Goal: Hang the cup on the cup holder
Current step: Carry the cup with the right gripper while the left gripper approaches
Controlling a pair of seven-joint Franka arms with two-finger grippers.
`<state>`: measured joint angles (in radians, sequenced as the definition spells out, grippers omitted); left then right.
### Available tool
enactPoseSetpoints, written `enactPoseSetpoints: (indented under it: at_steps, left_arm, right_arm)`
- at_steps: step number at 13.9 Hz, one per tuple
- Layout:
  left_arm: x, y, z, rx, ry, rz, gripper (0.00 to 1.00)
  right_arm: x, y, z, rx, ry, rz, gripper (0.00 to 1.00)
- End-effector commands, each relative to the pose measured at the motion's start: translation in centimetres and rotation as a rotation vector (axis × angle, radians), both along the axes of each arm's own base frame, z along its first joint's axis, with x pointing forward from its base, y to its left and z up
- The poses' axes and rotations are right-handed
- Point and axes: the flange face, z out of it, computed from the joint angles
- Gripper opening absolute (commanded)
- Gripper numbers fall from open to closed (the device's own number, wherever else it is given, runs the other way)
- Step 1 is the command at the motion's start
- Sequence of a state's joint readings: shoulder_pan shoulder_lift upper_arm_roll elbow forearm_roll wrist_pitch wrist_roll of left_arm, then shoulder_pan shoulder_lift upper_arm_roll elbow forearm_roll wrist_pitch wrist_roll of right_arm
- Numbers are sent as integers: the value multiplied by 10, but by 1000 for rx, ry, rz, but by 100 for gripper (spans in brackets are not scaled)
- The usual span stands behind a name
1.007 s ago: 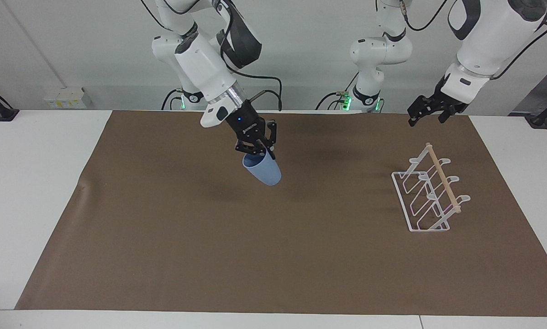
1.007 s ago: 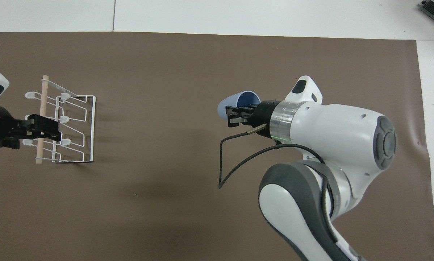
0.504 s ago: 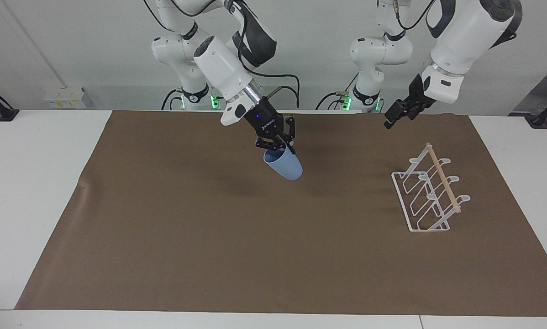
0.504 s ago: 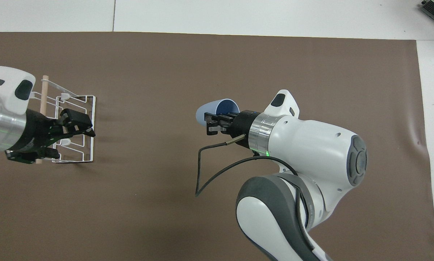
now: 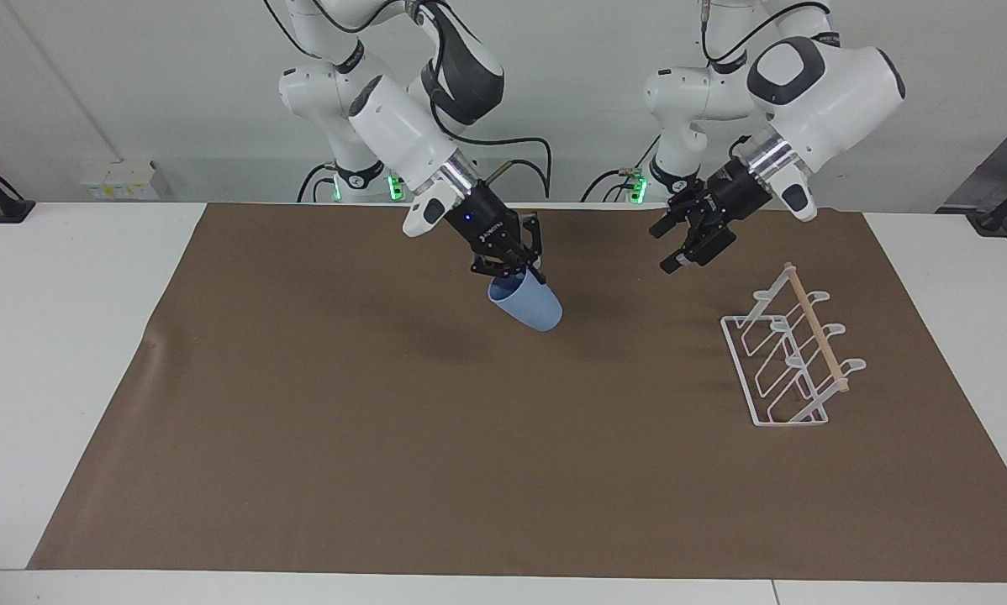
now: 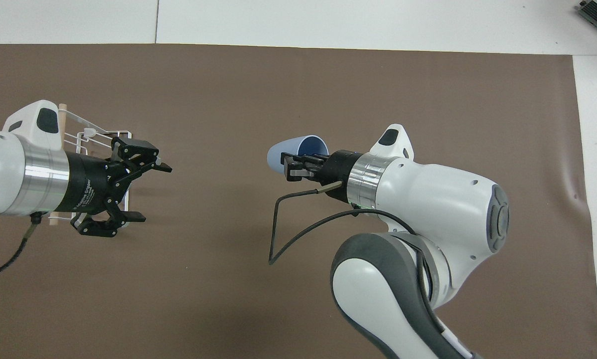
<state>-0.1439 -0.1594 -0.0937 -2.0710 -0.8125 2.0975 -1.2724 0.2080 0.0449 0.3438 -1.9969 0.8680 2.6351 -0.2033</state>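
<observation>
Currently the right gripper [image 5: 510, 267] is clenched on the rim of the cup [image 5: 527, 306], carrying it in the air over the middle of the brown mat [image 5: 386, 437], off the surface. In the facing view the cup hangs at roughly 4 o'clock from the fingertips, just below them, wall pinched at the mouth edge.

Cup orientation: tilted, not upright. In the facing view its long axis runs about 10-to-4, mouth at the 10 o'clock end by the fingers, tapered base toward 4 o'clock and down. In the overhead view the cup [image 6: 298, 151] sits at about 10 o'clock from the right gripper [image 6: 294, 168], with the open mouth visible from above and the base end pointing toward 9 o'clock, toward the left arm's end of the table.

Left gripper [image 5: 682, 241] has its jaws spread wide, nothing in them. It hangs over the mat beside the cup holder [image 5: 793, 357], at about 10 o'clock from it in the facing view, and is well apart from the cup.

Cup holder stands on the mat at the left arm's end, wooden dowel [image 5: 816, 327] along the top, no cup on it. In the overhead view the left gripper [image 6: 138, 192] and wrist cover most of the cup holder [image 6: 86, 133].
</observation>
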Motion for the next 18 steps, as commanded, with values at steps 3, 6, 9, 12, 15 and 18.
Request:
enactPoseSetpoints:
  at_steps: [3, 6, 9, 12, 15, 18]
  left_arm:
    - [0, -58, -40, -8, 21, 28, 100]
    - [-3, -98, -60, -19, -16, 56, 100]
    - [-1, -116, -75, -19, -44, 96, 100]
    - [5, -115, -76, -41, -59, 147, 100]
    - [5, -115, -77, -51, -59, 161, 100]
    - [5, -114, -78, -49, -59, 158, 100]
  right_arm:
    - [-1, 0, 0, 11, -25, 7, 0]
    - [-2, 1, 1, 11, -27, 10, 0]
    - [-6, 9, 1, 12, -26, 24, 0]
    - [-22, 36, 7, 57, -14, 51, 0]
    - [-28, 46, 9, 77, -33, 31, 0]
    - [-28, 46, 9, 78, -32, 30, 0]
